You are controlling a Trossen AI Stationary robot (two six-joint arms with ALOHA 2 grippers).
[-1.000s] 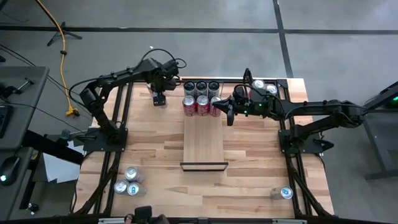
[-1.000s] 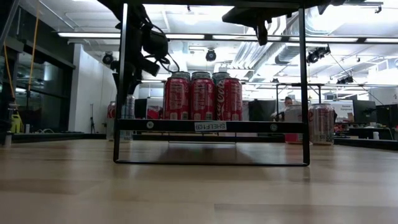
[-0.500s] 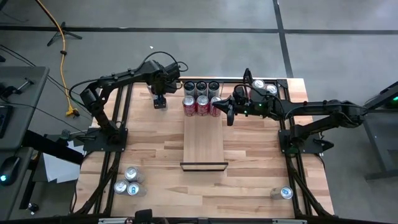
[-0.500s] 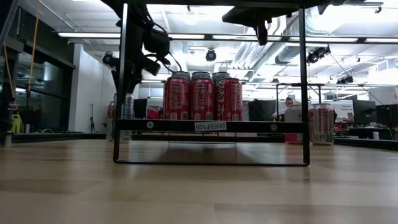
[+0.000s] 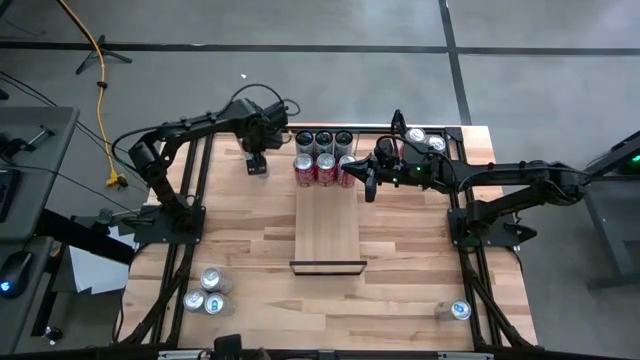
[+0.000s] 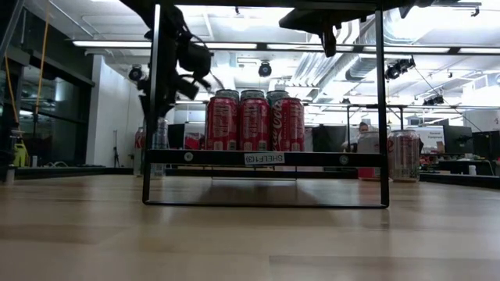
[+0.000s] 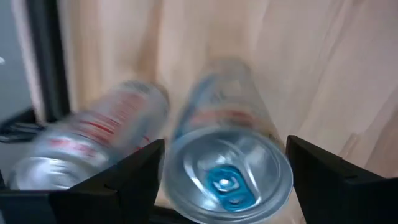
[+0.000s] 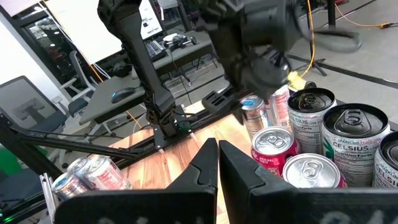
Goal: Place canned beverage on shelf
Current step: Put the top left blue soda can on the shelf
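High view: left claw has shifted slightly beside the shelf.

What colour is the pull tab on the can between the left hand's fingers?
Blue, on a silver can top; the left wrist view shows it best.

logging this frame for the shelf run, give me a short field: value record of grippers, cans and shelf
left gripper: open, fingers either side of an upright silver can, beside the shelf's far left corner
second can: silver, next to it
right gripper: shut, holding nothing, over the shelf's far right end
shelf: pale panel, near half bare
on shelf: three red cans, three grey-top cans behind
spare cans: near left of table
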